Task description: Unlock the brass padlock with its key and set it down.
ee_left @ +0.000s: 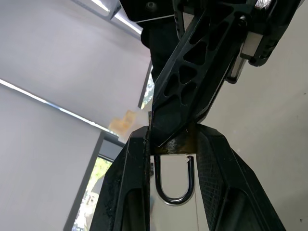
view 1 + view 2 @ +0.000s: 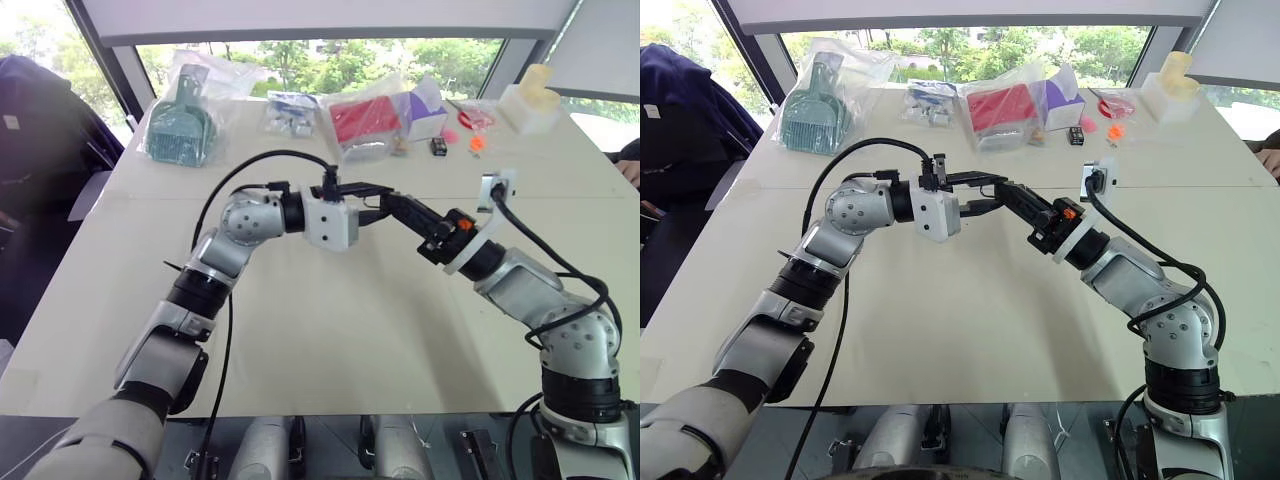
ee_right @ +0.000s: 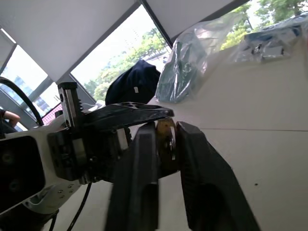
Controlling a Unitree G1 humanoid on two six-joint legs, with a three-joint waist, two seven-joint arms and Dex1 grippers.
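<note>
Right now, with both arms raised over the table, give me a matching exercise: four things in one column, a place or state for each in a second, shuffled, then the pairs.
Things:
1. brass padlock
2. shackle
3. teal scoop in a bag
4. red pack in a bag

Places or states:
A. far edge of the table, middle
B. one leg out of the body, gap at its tip
C. far left corner of the table
D. clamped between the fingers of the left gripper, the right gripper pressed to it

Pairs: 1-D, 2-B, 3-C, 4-A
</note>
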